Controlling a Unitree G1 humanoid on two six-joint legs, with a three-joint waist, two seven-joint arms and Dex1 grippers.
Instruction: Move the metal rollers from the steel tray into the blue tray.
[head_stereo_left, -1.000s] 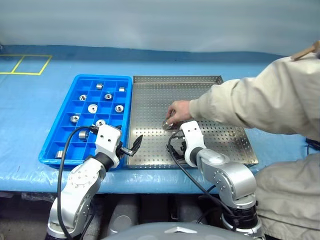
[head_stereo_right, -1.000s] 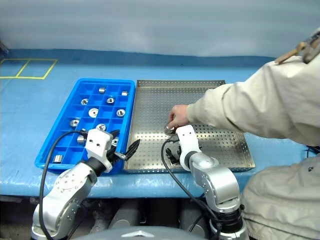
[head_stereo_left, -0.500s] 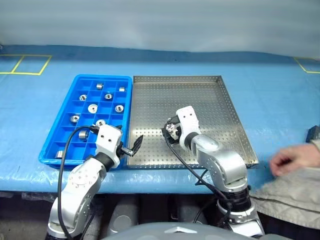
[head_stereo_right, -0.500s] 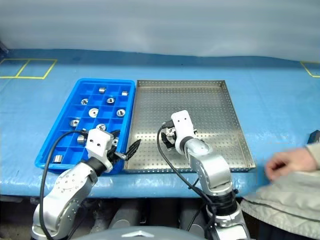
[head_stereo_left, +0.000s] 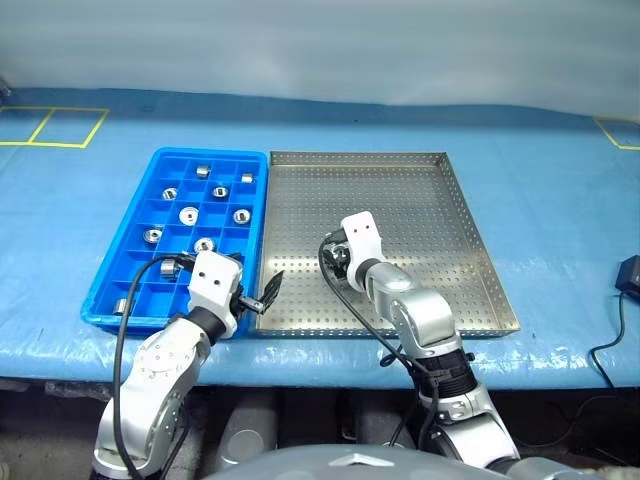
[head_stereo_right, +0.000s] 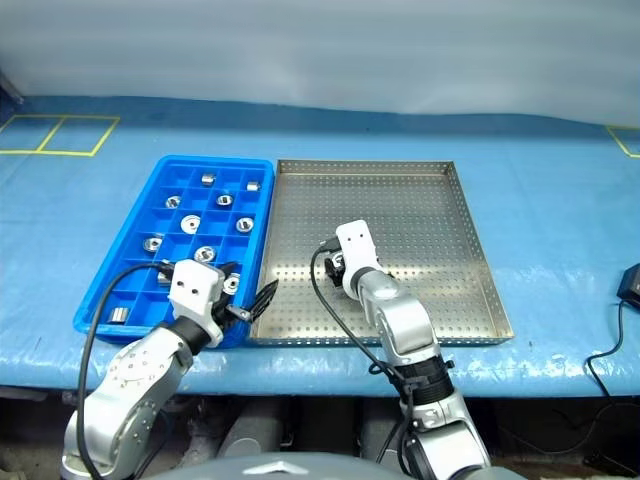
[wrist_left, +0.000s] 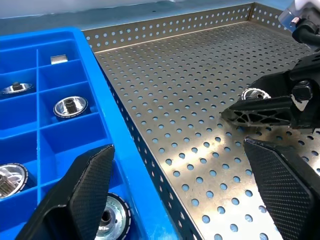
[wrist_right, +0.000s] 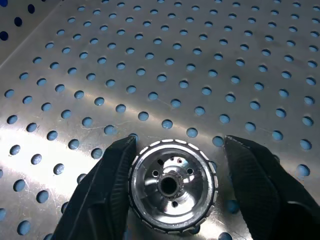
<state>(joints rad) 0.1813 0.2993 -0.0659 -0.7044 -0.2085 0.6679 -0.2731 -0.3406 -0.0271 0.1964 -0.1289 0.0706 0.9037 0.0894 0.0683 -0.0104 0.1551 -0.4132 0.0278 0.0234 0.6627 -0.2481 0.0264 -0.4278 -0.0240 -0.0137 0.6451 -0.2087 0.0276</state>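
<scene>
The steel tray (head_stereo_left: 420, 190), perforated sheet metal with low rims, lies on the blue-covered table (head_stereo_left: 560, 200), its left rim touching the right rim of the blue tray (head_stereo_left: 115, 290). One metal roller (wrist_right: 172, 186), a toothed ring with a centre hole, lies flat on the steel tray floor, toward the near-left part of the tray. The right gripper (wrist_right: 172, 187) is lowered over it; one finger (wrist_right: 102, 192) is against the roller's rim, the other finger (wrist_right: 260, 185) stands just beside the rim with a narrow gap. The jaws are partly drawn in around the roller; whether the grip is complete cannot be told. The roller rests on the tray floor.

The left gripper (wrist_left: 185, 195) hangs above the seam between the two trays, near their near edge, with its jaws spread wide and nothing between them.

The blue tray holds several other rollers (head_stereo_left: 189, 214), each in its own compartment, spread from the far rows to the near-left corner. A black cable (head_stereo_left: 610, 340) lies at the table's right near edge.
</scene>
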